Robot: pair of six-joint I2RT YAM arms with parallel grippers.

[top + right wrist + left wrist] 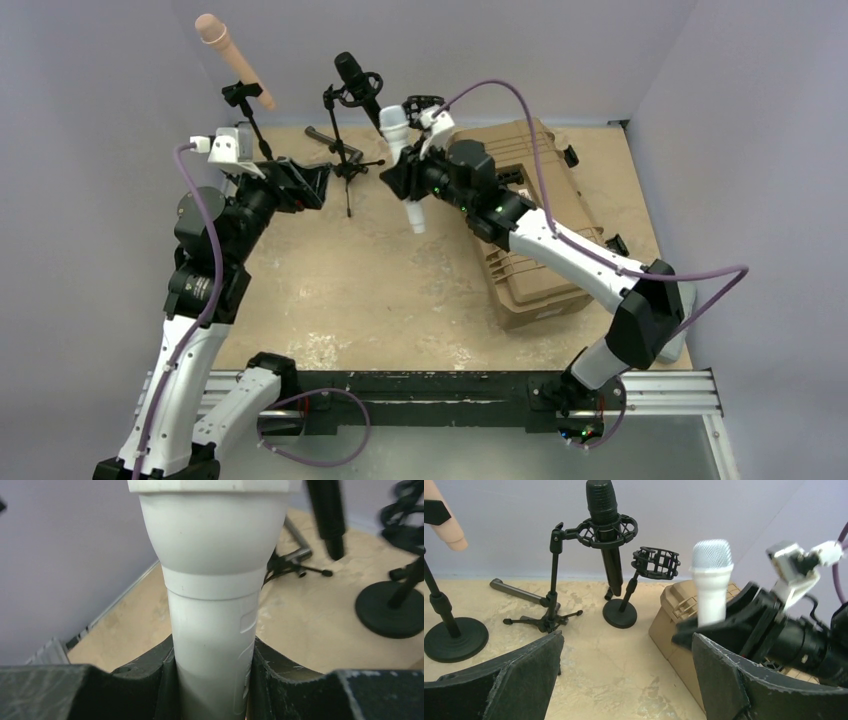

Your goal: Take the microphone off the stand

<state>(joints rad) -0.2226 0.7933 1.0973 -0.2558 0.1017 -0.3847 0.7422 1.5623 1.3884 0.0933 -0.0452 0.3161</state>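
Observation:
My right gripper [408, 180] is shut on a white microphone [400, 150] and holds it upright in the air, clear of the stands. The white microphone fills the right wrist view [215, 605], clamped between both fingers. It also shows in the left wrist view [711, 582]. An empty black shock-mount stand [634, 587] with a round base stands behind it. My left gripper [318, 185] is open and empty, high over the table near a tripod stand [345, 160].
A black microphone [355, 85] sits in a shock mount on the tripod stand. A beige microphone [232, 58] sits on a round-base stand [449, 635] at far left. A grey tube [516, 591] lies on the table. A tan case [545, 210] lies at right.

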